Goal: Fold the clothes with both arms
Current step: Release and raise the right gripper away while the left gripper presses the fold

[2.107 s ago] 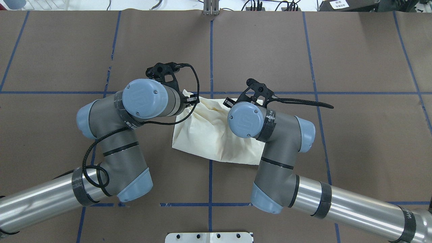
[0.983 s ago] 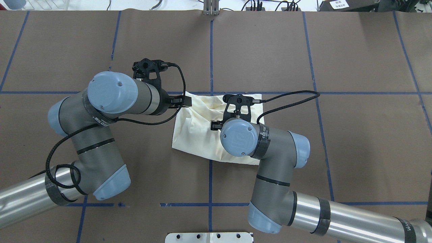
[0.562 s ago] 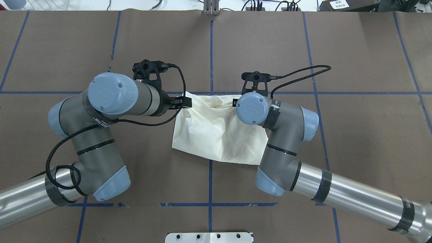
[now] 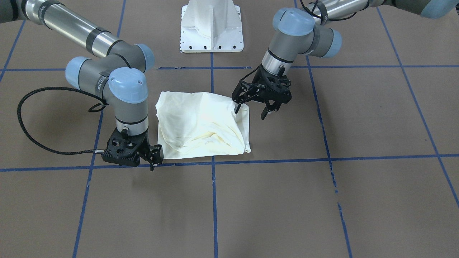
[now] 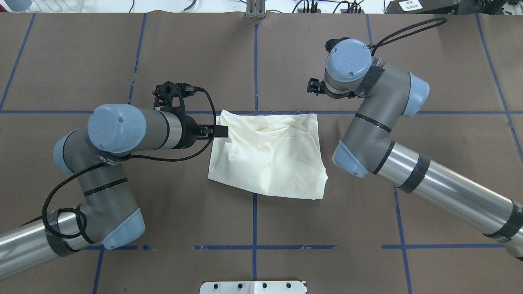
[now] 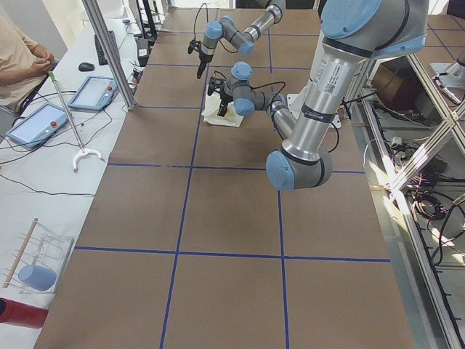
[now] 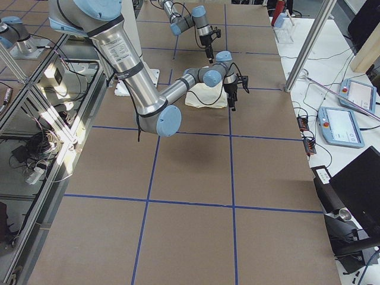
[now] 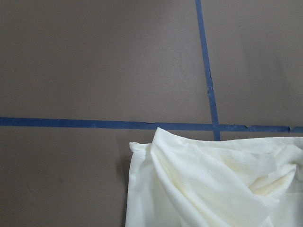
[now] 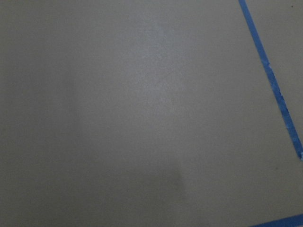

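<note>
The cream shirt lies folded and rumpled on the brown table, plain side up; no print shows. It also shows in the overhead view and the left wrist view. My left gripper is open and empty, one fingertip at the shirt's edge; overhead it sits at the shirt's far left corner. My right gripper looks open and empty, just off the shirt's far right corner, raised over the table. The right wrist view shows only bare table.
Blue tape lines divide the brown table cover. The white pedestal base stands at the robot's side. An operator sits at a side bench with tablets, seen in the exterior left view.
My right gripper has left the shirt and swung up and away past its far right corner. The left arm drew back slightly. The shirt now lies uncovered in one folded piece.
</note>
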`<state>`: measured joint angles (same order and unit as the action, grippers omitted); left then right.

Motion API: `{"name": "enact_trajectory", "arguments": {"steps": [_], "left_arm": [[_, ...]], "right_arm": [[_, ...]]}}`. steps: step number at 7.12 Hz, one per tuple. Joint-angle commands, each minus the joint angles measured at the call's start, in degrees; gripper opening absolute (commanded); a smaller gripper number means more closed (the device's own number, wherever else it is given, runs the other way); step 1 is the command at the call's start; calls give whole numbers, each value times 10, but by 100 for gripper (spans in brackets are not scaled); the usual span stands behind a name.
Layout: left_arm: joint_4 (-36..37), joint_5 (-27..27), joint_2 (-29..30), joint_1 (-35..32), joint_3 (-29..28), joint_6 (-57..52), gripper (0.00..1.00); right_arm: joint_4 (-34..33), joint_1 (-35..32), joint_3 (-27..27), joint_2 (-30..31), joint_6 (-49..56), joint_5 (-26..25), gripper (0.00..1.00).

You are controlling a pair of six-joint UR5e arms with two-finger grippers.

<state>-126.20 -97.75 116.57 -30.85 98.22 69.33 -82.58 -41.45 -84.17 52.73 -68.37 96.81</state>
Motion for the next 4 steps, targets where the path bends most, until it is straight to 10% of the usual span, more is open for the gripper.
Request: {"name": "enact_trajectory", "arguments": {"steps": [1,4], "left_arm": [[-183,-1,-23,28,-49,-98,100],[-416,-1,-16,65,-169,-104,100]], "right_arm": [[0,-8,-20,4,9,18,100],[0,-9,-26,6,8,18,100]]}}
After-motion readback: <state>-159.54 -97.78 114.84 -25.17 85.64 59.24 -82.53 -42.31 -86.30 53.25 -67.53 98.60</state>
